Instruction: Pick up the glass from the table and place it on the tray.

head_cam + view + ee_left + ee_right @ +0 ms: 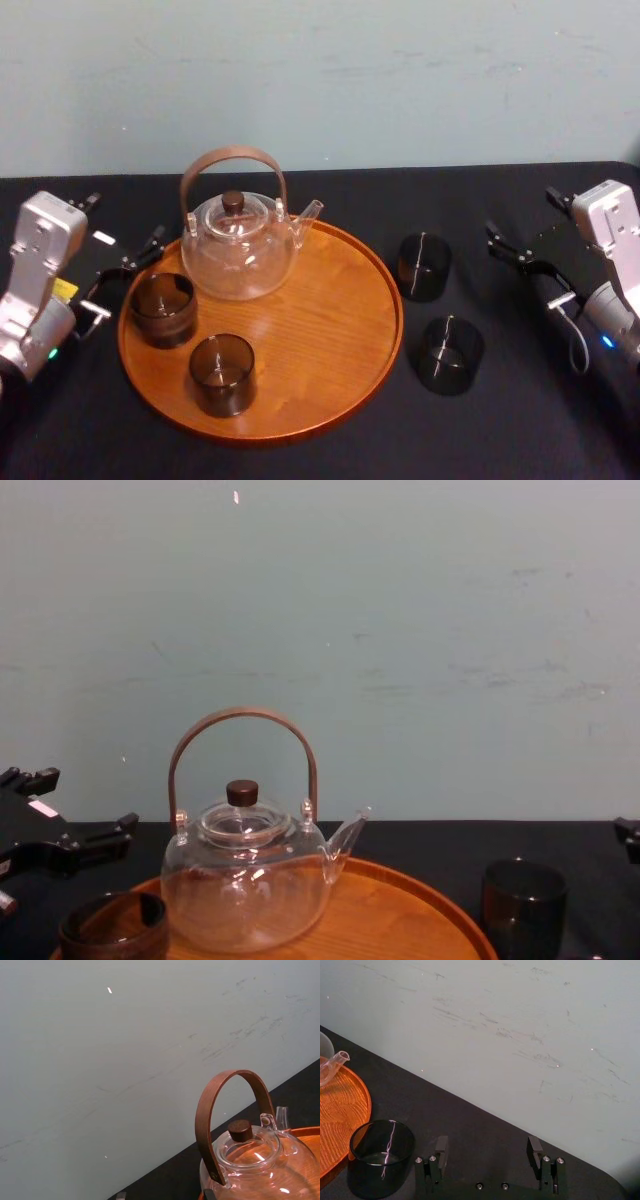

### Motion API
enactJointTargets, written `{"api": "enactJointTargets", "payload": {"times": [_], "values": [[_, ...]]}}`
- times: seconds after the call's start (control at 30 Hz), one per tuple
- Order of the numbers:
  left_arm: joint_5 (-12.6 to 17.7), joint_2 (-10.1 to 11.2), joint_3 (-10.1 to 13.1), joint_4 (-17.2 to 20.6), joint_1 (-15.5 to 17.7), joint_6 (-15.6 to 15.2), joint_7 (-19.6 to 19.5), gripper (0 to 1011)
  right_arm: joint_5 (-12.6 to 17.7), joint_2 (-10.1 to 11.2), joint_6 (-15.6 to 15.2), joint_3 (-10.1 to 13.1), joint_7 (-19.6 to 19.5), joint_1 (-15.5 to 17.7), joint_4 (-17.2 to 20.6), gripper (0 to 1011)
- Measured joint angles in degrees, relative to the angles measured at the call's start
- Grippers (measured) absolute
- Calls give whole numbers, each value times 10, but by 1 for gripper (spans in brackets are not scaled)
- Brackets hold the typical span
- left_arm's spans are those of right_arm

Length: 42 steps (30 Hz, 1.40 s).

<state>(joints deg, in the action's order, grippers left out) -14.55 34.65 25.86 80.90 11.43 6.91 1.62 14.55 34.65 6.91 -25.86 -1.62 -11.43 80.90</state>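
Glasses off the tray: two dark glasses are standing upright on the table, right of centre in the head view. The upper glass (424, 266) is sitting just beside the tray's right rim. The lower glass (450, 354) is sitting farther out, apart from the rim.
Tray: the round orange-brown tray (330, 315) is lying at the centre of the head view. The frame edge is cutting off its front in the chest view.
On the tray: a clear teapot (240, 250) with a brown hoop handle is standing at the upper left of the tray. The rear tray glass (163, 308) and the front tray glass (222, 373) are standing at its lower left.
Hard to make out: whether any glass is holding liquid cannot be told. The left wrist view's lower right corner is cropping the teapot.
Right gripper: the right gripper (525, 270) is hovering at the right edge of the head view, well apart from the upper glass, fingers spread wide and holding nothing.
Left gripper: the left gripper (125, 278) is reaching in at the left edge of the head view, close beside the rear tray glass, fingers spread wide and gripping nothing.
Surface: the table (520, 420) is wearing plain black cloth.
Room: a pale, scuffed wall (400, 70) is filling the upper part of every view.
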Motion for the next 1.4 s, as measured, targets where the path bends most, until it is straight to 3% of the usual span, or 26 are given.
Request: {"api": "enactJointTargets", "payload": {"times": [1.4], "values": [[0, 0, 0, 0, 0, 0, 0, 1001, 0, 0, 0, 0, 0, 0, 0, 1002]]}}
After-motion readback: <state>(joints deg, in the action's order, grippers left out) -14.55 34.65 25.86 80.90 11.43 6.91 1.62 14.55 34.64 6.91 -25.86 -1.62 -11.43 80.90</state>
